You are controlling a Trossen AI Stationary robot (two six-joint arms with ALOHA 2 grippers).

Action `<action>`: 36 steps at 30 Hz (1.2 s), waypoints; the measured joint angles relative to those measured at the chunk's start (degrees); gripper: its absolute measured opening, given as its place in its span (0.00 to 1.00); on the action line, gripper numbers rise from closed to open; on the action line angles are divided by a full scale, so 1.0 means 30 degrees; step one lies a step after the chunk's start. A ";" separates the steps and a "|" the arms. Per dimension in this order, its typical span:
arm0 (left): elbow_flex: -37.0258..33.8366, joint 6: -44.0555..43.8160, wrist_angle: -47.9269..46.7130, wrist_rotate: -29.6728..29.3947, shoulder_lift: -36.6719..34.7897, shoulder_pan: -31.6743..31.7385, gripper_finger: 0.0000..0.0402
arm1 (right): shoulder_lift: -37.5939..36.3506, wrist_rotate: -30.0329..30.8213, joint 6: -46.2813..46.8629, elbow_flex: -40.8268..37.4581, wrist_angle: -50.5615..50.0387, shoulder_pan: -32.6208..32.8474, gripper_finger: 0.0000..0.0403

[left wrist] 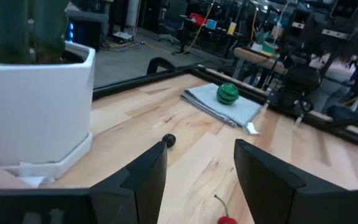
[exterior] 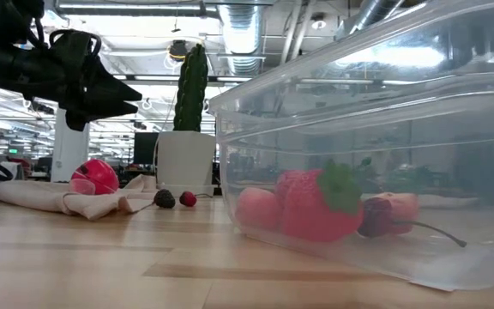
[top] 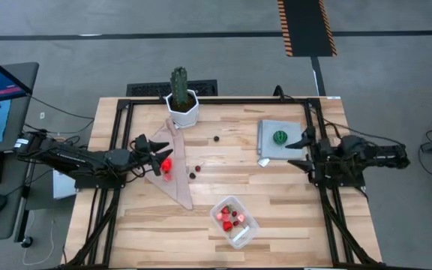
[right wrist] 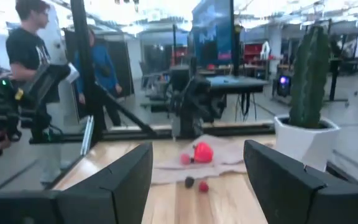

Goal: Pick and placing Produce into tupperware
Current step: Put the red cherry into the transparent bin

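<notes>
Tupperware (exterior: 376,154) sits up front, while the left end effector (top: 158,148), empty and part-open, hovers just above the red produce (top: 166,163).

The worktop (top: 276,210) is pale planked wood with a smooth, faintly satin finish. The tupperware (exterior: 376,146) is clear glossy plastic holding shiny moulded produce (exterior: 316,206). At 9 o'clock lies a matt beige cloth (top: 172,184), soft and creased. The grey mat (top: 270,142) looks woven. The cactus pot (top: 182,109) is smooth white.
</notes>
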 joint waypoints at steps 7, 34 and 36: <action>0.0000 -0.0019 0.0379 -0.0059 0.0152 0.0007 0.44 | 0.1474 0.0161 0.0234 -0.0152 -0.1135 0.0072 0.68; 0.9679 -0.0089 -0.5891 0.4071 0.8184 0.0007 0.44 | 0.1835 0.0722 0.0679 -0.0047 -0.1776 0.0123 0.68; 1.0186 -0.0174 -0.6463 0.4131 0.8690 0.0064 0.44 | 0.1835 0.0723 0.0679 -0.0047 -0.1806 0.0123 0.68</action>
